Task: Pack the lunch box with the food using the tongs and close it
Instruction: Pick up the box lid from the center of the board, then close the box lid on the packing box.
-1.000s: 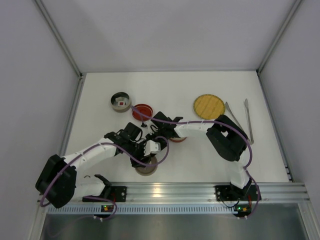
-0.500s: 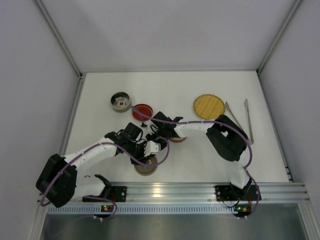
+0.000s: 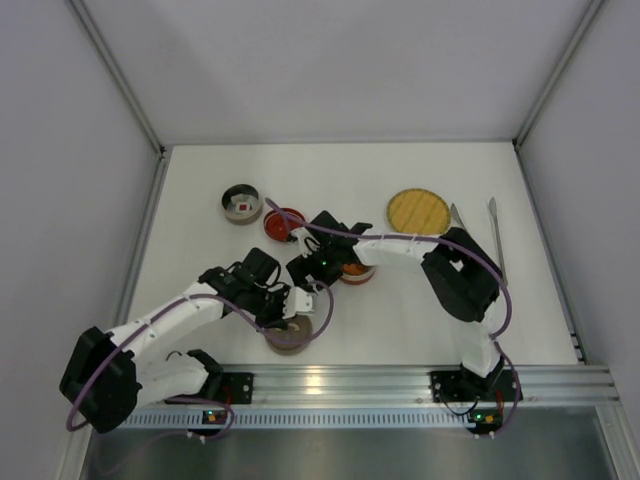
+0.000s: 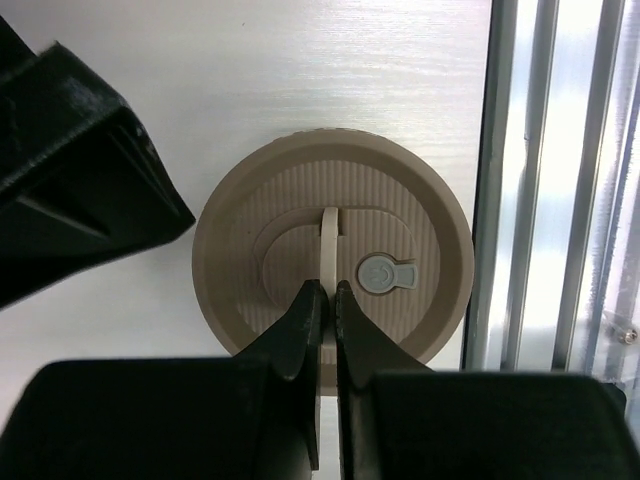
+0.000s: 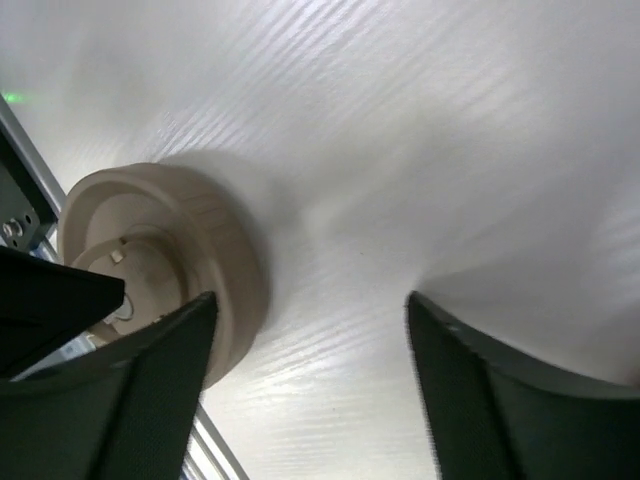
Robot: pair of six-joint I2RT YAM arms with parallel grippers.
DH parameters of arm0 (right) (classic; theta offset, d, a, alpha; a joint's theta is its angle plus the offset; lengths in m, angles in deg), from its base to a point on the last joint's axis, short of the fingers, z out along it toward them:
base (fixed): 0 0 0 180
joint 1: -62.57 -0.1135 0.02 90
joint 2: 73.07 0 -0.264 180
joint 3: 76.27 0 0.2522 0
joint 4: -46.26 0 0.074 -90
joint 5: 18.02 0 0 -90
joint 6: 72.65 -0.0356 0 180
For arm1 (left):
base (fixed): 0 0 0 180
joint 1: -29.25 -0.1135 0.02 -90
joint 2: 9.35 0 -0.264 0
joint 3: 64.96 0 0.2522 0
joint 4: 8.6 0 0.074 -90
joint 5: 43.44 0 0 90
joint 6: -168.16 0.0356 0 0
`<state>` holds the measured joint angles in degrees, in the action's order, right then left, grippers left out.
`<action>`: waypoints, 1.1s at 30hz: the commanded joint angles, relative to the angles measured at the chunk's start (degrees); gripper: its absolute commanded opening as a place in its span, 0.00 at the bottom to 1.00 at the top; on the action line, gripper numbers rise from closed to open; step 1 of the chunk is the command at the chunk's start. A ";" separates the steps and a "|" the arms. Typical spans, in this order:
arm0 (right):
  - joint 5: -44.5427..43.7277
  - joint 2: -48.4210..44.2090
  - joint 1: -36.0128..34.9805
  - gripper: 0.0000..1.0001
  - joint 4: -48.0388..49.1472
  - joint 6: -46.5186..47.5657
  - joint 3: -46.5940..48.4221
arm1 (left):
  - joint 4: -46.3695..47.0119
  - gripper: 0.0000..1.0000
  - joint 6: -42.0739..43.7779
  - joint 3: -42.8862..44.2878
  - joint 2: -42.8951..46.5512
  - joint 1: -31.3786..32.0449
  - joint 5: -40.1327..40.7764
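Observation:
A round beige lunch box lid point(image 4: 400, 330) with a thin upright handle tab point(image 4: 331, 235) lies near the table's front edge point(image 3: 290, 337). My left gripper point(image 4: 329, 296) is shut on that tab from above. My right gripper point(image 5: 310, 315) hangs open just beyond the lid point(image 5: 160, 250), with only bare table between its fingers point(image 3: 305, 267). Food shows as a red-and-white piece in a grey tin point(image 3: 240, 204) and as orange chunks in a tin point(image 3: 354, 271) under the right arm. The silver tongs point(image 3: 496, 240) lie at the far right, untouched.
A red tin point(image 3: 284, 221) stands between the grey tin and the right gripper. A round yellow plate point(image 3: 418, 211) sits right of centre, next to the tongs. The aluminium rail point(image 4: 560, 200) runs close in front of the lid.
My left gripper has closed onto the lid's handle tab. The right gripper's jaws have opened and it has shifted a little toward the back of the table.

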<state>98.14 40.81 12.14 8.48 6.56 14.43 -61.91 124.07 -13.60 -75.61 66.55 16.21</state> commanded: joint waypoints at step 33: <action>2.76 -38.82 40.59 0.99 -14.05 5.60 -2.33 | -16.27 0.00 -71.10 78.05 -44.56 -34.75 36.41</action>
<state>99.60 4.88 51.77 -5.29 12.36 12.31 -76.79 67.17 59.06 -118.91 31.82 44.71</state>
